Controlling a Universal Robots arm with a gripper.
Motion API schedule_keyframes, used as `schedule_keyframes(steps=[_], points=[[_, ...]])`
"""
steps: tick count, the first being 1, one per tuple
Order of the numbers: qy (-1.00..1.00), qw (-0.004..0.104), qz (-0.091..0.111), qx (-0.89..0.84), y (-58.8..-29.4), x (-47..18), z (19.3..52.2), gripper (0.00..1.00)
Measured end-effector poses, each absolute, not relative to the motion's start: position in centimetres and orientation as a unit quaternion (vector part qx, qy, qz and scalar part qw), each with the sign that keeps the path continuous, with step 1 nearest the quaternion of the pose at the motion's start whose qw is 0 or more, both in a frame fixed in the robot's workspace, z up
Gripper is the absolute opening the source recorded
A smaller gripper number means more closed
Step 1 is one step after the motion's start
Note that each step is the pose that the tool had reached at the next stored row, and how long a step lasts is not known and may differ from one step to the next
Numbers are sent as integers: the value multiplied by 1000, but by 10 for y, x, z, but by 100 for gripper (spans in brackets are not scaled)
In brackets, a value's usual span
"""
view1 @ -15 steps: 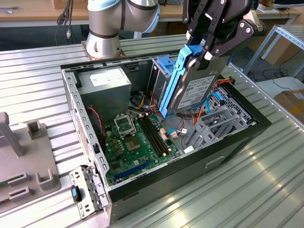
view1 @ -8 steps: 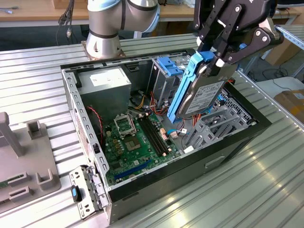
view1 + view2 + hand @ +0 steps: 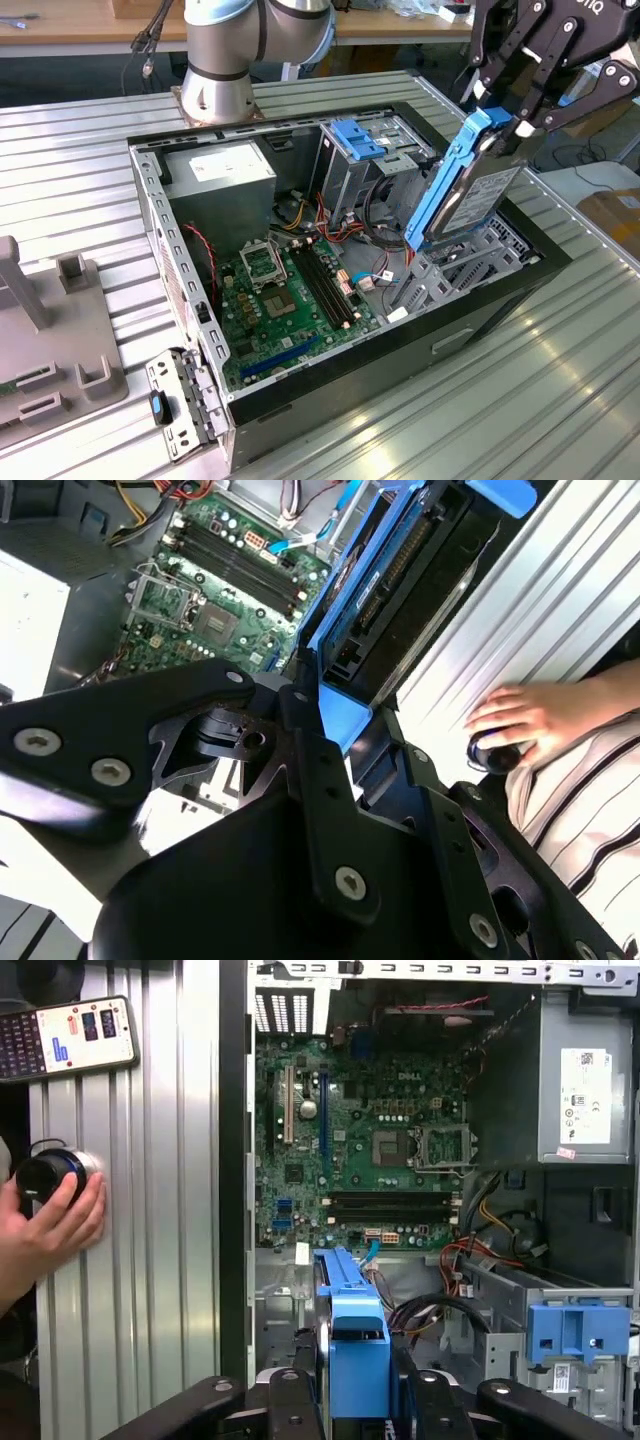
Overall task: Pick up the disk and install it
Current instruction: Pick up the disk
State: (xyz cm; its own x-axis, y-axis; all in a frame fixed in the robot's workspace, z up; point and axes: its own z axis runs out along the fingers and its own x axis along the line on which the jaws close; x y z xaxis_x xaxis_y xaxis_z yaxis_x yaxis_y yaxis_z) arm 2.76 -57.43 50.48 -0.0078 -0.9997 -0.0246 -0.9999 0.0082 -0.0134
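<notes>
On the ribbed metal counter point(image 3: 540, 400) lies an open computer case point(image 3: 470, 325), on its side with the lid off. Inside it, the power supply point(image 3: 225, 180) fills the far corner and the green circuit board point(image 3: 290, 300) covers the floor. At the end of the case toward the exterior view's right stands a grey drive bay point(image 3: 470, 265).

The disk point(image 3: 465, 195) hangs over that bay, tilted steeply, with its lower end down among the bay's metal and its upper end in the air. The pincer point(image 3: 497, 125) is clamped on that upper end, on the blue frame, and both wrist views show the blue frame held between the black fingers.

Judging from this, the main danger is the tilt. If the side rails meet the bay's guides at this angle, the disk could jam. Being held by one end only, it could also twist in the grip. Loose cables point(image 3: 378, 268) lie near the bay and could get trapped underneath.

In the first wrist view a person's hand point(image 3: 50, 1230) rests on a round knob point(image 3: 45, 1175) on the counter beside the case.
</notes>
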Motion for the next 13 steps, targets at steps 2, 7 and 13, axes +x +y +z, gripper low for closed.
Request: schedule_keyframes(steps=[2,7,13], points=[[710,10,0,-704,-576,36,504,36],[707,9,-1,-707,-573,45,501,36],[706,8,-1,-708,-572,58,497,36]])
